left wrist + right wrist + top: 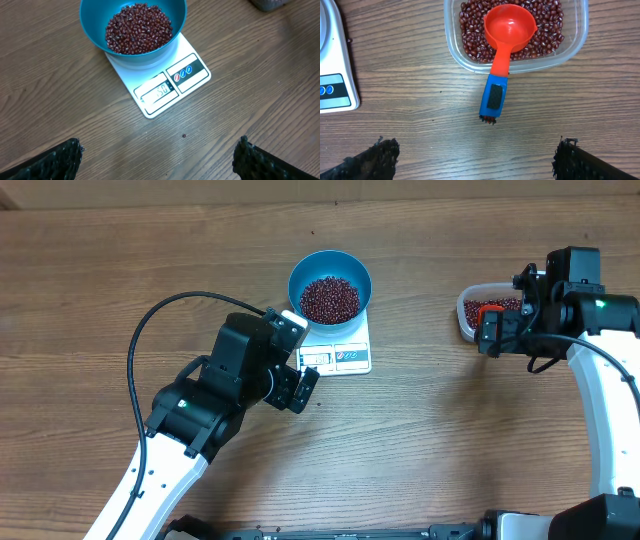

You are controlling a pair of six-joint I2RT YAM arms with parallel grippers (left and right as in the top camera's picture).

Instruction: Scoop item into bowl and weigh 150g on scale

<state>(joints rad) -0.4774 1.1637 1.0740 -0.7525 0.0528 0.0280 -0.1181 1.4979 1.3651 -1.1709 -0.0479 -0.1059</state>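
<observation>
Overhead, the blue bowl [331, 260] is sitting on the white scale [345, 356] near the middle of the table [100, 280], and it is holding a good heap of beans [330, 298]. In the left wrist view the left gripper [159, 145] is hovering just short of the scale with its fingers spread wide and nothing between them. The display [161, 91] is facing that camera and seems to be showing the target figure, though the digits are small and hard to read. A stray bean [184, 135] is lying on the wood near the scale.

In the right wrist view the right gripper [476, 145] is also hanging wide apart and empty. The red and blue scoop [502, 45] is resting with its cup in the clear tub [575, 47] and its handle sticking out over the rim.

Judging from this, the scooping is finishing and the weight check is the step in hand. If the reading is right, no more beans are needed and both arms are free to back away. If it is short, the right arm is facing a fresh grasp on the scoop handle.
</observation>
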